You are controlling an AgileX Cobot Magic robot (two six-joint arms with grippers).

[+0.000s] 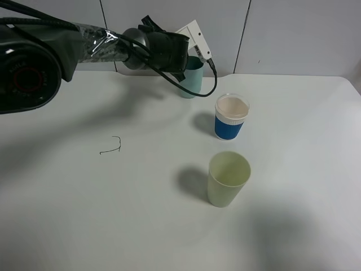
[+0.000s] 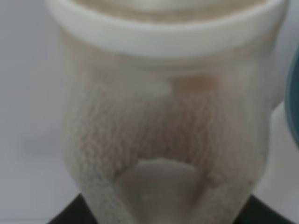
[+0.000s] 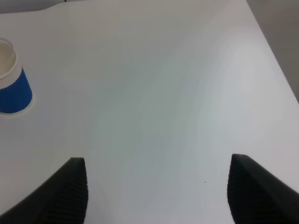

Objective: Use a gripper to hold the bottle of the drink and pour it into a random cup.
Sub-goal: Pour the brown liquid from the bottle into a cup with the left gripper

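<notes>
The left gripper [image 1: 177, 56] hangs at the back of the table [image 1: 84, 214], close to the wall, and it is clamped on the bottle [image 2: 163, 116]. From the high camera the bottle itself is hidden behind the black gripper body and its white mount. In the left wrist view the bottle fills almost the whole frame, with its wide round neck and thick pale rim pointing away from the camera. That view is very blurred. The inside wall looks coated with a pale, frothy film, and a faint brownish patch just under the neck may be the drink [image 2: 194, 84].

The teal cup [image 1: 193, 79] stands upright directly under and behind the left gripper, partly covered by it. Its edge also shows just beside the bottle in the left wrist view.

The blue cup [image 1: 231, 118], with a white rim, stands near the teal cup, toward the front. The pale green cup [image 1: 228, 179] stands more to the front again, apart from both.

The right gripper [image 3: 156, 186] is over bare table, its two black fingers [image 3: 70, 191] spread wide and holding nothing.
</notes>
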